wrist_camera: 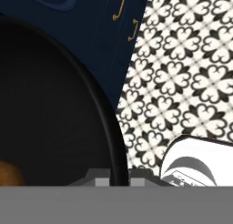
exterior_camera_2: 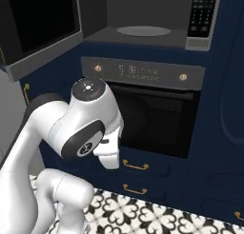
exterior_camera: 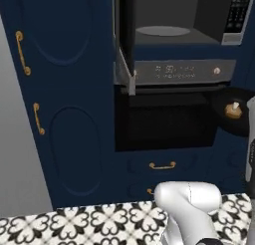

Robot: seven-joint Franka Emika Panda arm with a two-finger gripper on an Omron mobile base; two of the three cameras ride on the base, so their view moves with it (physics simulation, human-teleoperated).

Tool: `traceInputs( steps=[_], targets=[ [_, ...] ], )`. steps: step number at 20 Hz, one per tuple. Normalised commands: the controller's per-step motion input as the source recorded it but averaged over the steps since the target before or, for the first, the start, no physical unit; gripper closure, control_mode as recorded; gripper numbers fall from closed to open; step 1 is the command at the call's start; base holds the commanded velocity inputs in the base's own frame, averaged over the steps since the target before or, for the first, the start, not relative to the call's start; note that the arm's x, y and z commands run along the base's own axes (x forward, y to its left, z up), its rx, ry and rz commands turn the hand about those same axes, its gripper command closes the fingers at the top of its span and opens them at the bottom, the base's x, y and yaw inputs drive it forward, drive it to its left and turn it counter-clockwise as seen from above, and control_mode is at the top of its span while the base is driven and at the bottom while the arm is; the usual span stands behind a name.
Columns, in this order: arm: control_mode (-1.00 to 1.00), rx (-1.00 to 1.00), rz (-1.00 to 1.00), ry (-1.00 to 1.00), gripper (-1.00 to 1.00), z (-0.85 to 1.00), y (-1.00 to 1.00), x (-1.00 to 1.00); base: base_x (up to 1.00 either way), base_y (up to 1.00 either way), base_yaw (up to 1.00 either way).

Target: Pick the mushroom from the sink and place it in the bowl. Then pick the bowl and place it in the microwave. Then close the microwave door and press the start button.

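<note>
Hand view | my claw (wrist_camera: pixel 113 181) clamped on the bowl (wrist_camera: pixel 54 109) rim, mushroom (wrist_camera: pixel 9 174) inside | navy cabinet with gold handles lies above the bowl.

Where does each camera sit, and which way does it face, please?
Left base view: behind the arm, to its left, facing the open microwave, oven and held bowl; white arm lower right.
Right base view: behind, to its right, facing the same microwave and oven; arm lower left.
Hand view: on the hand, looking down past the fingers gripping the bowl rim, mushroom inside, to tiled floor.
</note>
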Motion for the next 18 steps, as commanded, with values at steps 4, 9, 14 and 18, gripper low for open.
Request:
traceInputs(
  steps=[4,9,14,18],
  targets=[
    [1.0,0.0,0.0,0.0,1.0,0.0,0.0,0.0,0.76,0.0,-0.23],
    [1.0,0.0,0.0,0.0,1.0,0.0,0.0,0.0,0.75,0.0,-0.14],
    [1.0,0.0,0.0,0.0,1.0,0.0,0.0,0.0,0.4,0.0,-0.05],
    [1.0,0.0,0.0,0.0,1.0,0.0,0.0,0.0,0.44,0.0,-0.03]
  ],
)
